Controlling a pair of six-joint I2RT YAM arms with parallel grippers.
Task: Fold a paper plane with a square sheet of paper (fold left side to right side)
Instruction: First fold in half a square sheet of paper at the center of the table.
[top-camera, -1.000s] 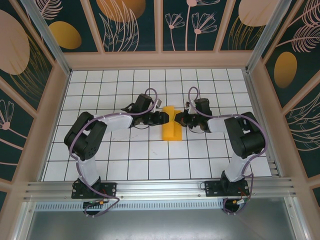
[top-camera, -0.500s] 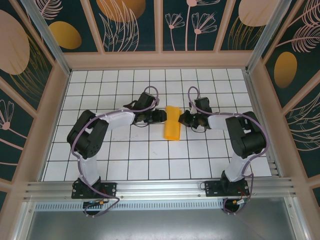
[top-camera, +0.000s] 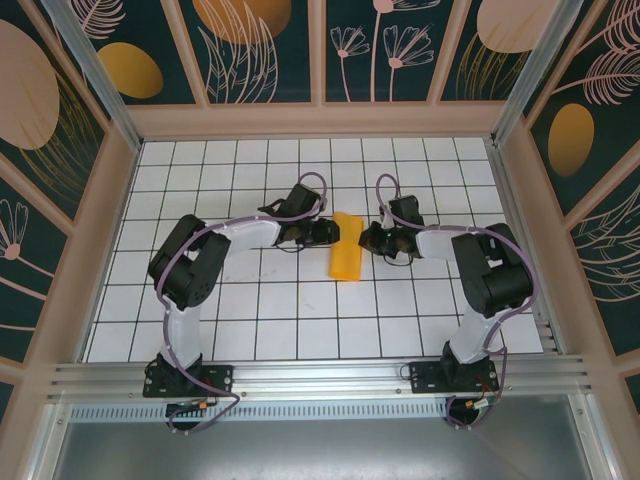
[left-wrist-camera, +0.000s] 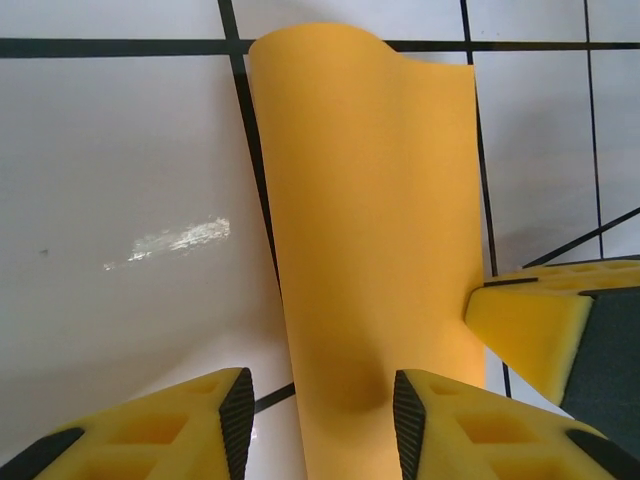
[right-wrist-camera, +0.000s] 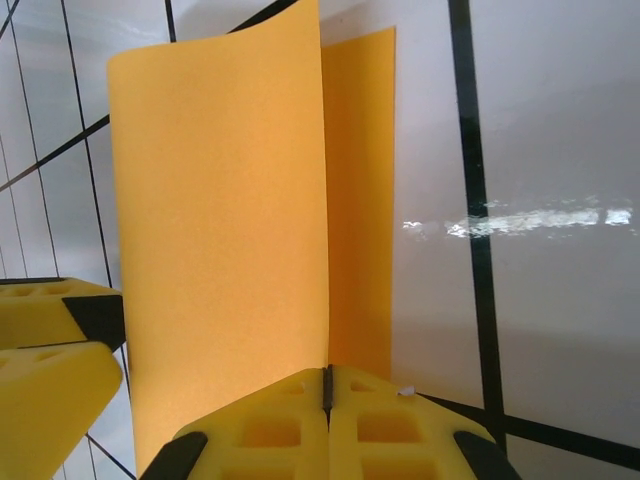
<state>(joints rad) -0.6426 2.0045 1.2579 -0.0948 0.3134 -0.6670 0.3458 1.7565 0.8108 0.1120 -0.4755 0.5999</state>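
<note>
1. The right hand (right-wrist-camera: 327, 385) has its fingers pressed together. They pinch the near edge of the square sheet of paper (right-wrist-camera: 220, 200) at the bottom centre of its wrist view.
2. The left hand (left-wrist-camera: 320, 395) has its fingers spread, straddling the sheet's rounded bend without clamping it.
3. The sheet lies mid-frame in the overhead view, on the white gridded surface (top-camera: 250, 320). It is curled over itself, not creased flat.
4. It looks thin, light and springy, likely to slide or pop open. The free edges seem the best hold.
5. Both arms rise from the lower frame and bend inward, so the hands face each other across the sheet.
</note>
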